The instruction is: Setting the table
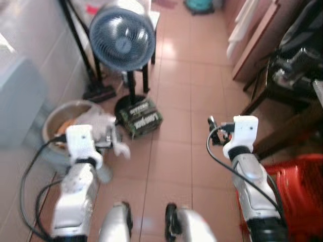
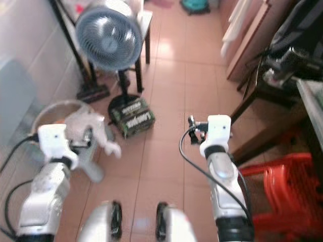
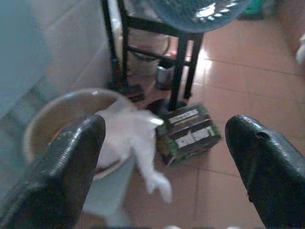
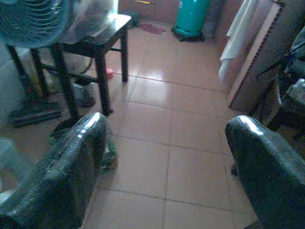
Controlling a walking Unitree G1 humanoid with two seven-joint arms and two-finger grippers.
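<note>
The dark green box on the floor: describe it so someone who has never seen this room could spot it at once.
Find the big blue-grey fan by the tiled wall on the robot's left. At the foot of its round black base lies the dark green box, flat on the floor tiles. White lettering on its top and its boxy shape set it apart from the round tan basin beside it.

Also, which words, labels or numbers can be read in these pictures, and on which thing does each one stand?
Dark green box on the floor by the fan: white lettering on its top and side, too blurred to read for certain.
No other text can be made out.
</note>
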